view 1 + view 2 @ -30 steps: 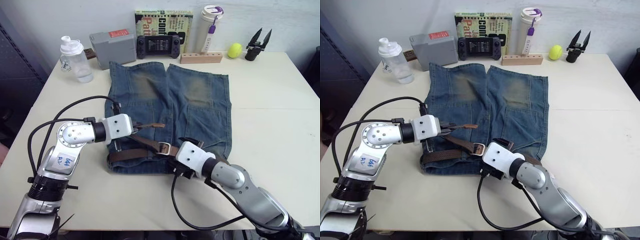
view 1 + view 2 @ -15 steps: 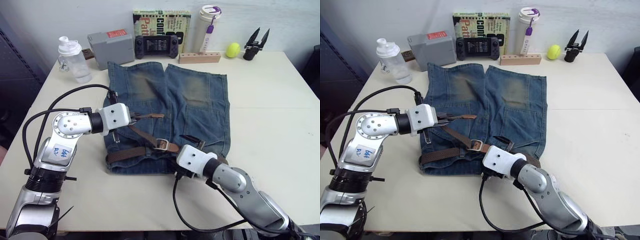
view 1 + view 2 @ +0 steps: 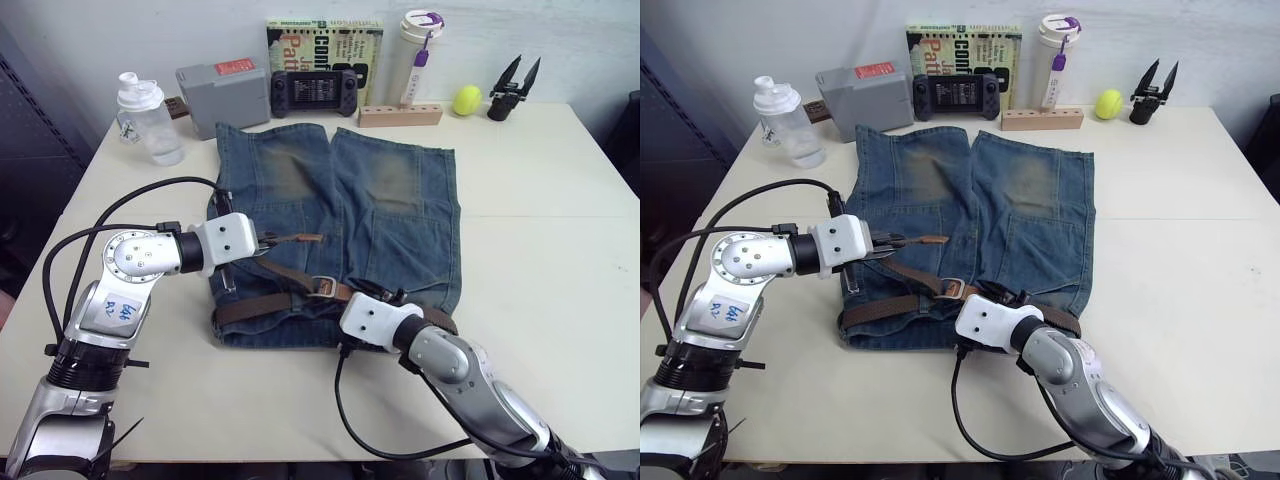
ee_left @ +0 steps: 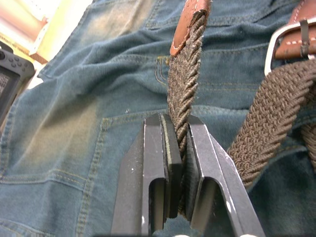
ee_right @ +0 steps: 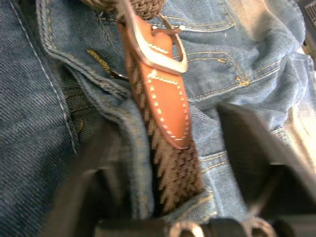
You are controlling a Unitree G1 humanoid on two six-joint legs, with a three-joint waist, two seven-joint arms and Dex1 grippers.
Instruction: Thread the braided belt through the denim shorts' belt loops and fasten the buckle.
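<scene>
Right gripper point(image 5: 185, 148) has slid in closer to the buckle point(image 3: 322, 289), jaws spread. Left gripper point(image 4: 178, 148) pinches the braided belt point(image 4: 183, 84); keep that tip taut and feed it straight.

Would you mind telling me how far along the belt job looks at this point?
Done: the braided belt lies along the denim shorts' waistband, its free end already passed through the buckle.
In hand: the left gripper is shut on the belt just below its tan tip; the right gripper is open around the strap near the buckle.
Left: whether the prong is seated cannot be made out, so fastening looks unfinished.
</scene>
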